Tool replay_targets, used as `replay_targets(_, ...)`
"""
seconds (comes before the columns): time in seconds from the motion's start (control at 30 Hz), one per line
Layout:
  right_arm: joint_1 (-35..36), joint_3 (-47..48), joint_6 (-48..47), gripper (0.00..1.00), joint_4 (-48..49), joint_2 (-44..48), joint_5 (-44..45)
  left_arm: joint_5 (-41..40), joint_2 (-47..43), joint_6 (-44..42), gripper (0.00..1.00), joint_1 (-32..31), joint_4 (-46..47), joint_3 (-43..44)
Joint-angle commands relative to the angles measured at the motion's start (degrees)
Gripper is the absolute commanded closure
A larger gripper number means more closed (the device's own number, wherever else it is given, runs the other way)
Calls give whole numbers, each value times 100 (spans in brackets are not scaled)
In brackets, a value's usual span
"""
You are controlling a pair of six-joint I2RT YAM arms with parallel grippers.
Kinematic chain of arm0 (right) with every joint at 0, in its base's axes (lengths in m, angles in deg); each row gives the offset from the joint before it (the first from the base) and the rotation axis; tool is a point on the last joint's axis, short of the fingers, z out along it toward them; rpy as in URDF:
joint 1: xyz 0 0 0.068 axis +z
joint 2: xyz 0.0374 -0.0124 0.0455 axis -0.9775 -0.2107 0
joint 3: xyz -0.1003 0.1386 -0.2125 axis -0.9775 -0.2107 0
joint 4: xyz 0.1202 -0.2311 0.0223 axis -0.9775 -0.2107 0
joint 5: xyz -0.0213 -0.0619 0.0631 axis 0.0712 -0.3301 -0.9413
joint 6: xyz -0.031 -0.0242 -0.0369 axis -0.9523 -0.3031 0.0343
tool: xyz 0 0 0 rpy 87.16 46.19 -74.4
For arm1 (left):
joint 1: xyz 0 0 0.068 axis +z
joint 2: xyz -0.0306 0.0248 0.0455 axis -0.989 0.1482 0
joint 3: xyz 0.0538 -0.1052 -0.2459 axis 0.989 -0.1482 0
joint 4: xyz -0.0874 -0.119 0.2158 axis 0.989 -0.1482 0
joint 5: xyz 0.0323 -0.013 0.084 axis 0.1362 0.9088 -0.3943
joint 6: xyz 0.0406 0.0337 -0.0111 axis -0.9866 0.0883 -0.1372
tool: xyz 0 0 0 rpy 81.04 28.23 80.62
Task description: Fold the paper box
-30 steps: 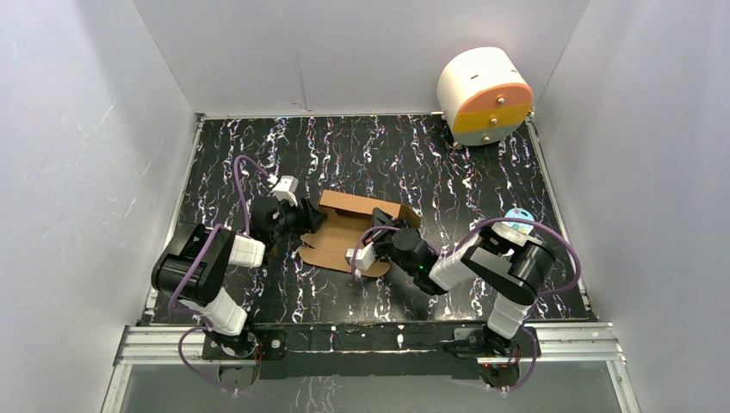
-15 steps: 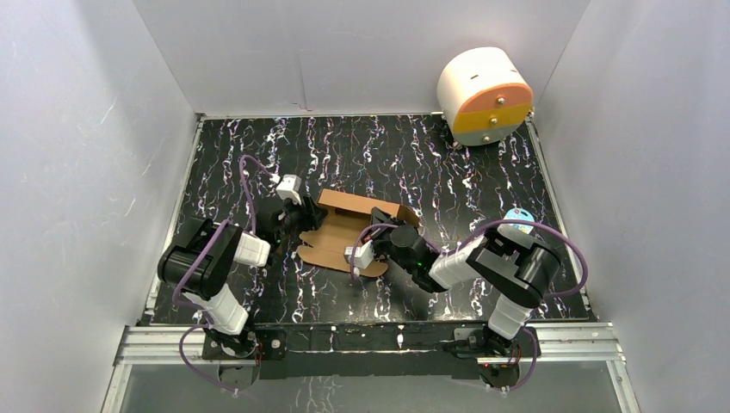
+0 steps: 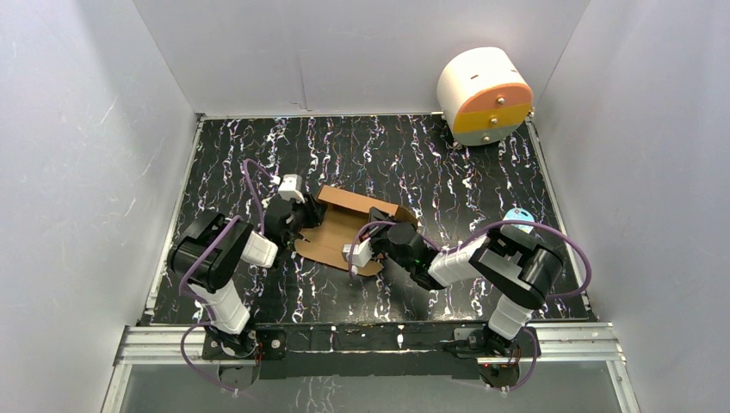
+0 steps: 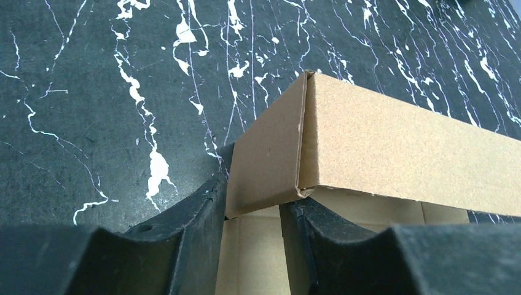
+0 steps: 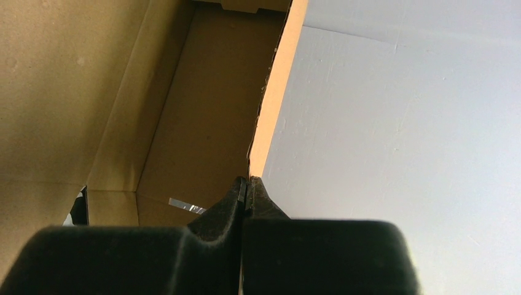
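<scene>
Three pale grey enclosure walls (image 3: pixel 344 52) round a black table with white marbled veining (image 3: pixel 361 146). Two black-and-white arms bolted at the near edge, both reaching in toward the table's middle, purple cables looped along each.

Far right corner: large white cylinder with an orange-and-yellow face (image 3: pixel 482 93), flat face turned toward the arms, well apart from everything else.

Middle of the table, slightly left of centre, between the two grippers: plain brown corrugated paper box (image 3: pixel 336 237), partly formed. Base panel flat on the marble, far long wall standing, near flaps lying flat.

At the box's left end, low over the table: left gripper (image 4: pixel 253 216), jaws partly apart and astride the short end flap where it turns the corner from the long wall. Both fingers (image 4: pixel 190 233) close against the card's edges. Cannot tell whether truly clamped or only touching.

At the box's far right corner, looking up the inside of the carton: right gripper (image 5: pixel 247 182), fingers pressed fully together, tips right at the foot of the raised wall's cut edge. Cannot tell whether any card is caught between them.

Near the table's right edge: small pale blue round item (image 3: pixel 517 213), half hidden behind the right arm, too small to identify.
</scene>
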Motion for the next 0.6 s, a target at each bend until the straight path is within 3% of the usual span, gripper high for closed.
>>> replay_targets(0.0, 75, 78, 271, 100, -598, 93, -434, -890, 56, 70, 65, -131, 684, 209)
replay_targets(0.57, 79, 254, 591, 100, -1238, 158, -738, -2008, 793, 381, 67, -484, 1640, 520)
